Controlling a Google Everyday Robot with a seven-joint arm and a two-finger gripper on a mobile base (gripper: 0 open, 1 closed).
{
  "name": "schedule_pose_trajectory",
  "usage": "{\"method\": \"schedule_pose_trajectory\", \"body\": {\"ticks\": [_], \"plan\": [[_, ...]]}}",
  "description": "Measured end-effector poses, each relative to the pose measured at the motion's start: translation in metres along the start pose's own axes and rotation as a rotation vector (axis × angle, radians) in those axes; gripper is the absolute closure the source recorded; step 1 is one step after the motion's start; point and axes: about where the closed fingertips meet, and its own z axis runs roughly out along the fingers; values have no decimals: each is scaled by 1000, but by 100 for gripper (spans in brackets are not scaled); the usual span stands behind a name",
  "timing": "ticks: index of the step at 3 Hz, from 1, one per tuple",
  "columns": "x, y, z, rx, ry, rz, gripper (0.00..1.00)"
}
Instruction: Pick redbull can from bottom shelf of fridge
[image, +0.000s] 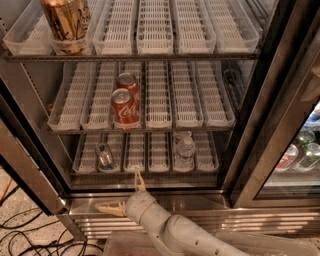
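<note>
Approach phase, nothing grasped yet. The gripper sits outside the fridge, low in front of the stainless sill. It is below the bottom shelf and a bit right of the target lane. The jaws are spread wide and empty, one finger pointing up toward the shelf and the other out to the left. They are probably opened ahead of the reach so they can straddle the can once inside. The arm comes up from the lower right, likely kept low to clear the sill and fit under the middle rack.

The redbull can stands upright in a left lane of the bottom shelf, near the front edge, and the gripper is near it but not touching. A clear plastic bottle stands several lanes to the right, well apart, so it is no real obstacle. Two red cola cans sit one behind the other on the middle shelf, just above the reach path. That leaves little headroom, and lifting too early could knock the rack.

The next move probably needs the gripper to shift left, lift over the sill, then push in level around the can.
</note>
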Motion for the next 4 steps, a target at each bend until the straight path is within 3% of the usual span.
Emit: {"method": "schedule_pose_trajectory", "body": {"ticks": [1,2,3,4], "plan": [[0,-13,-2,75,7,-19,0],[1,-15,-1,83,10,-19,2],[1,-15,-1,83,10,-19,31],[1,-15,-1,83,10,-19,21]]}}
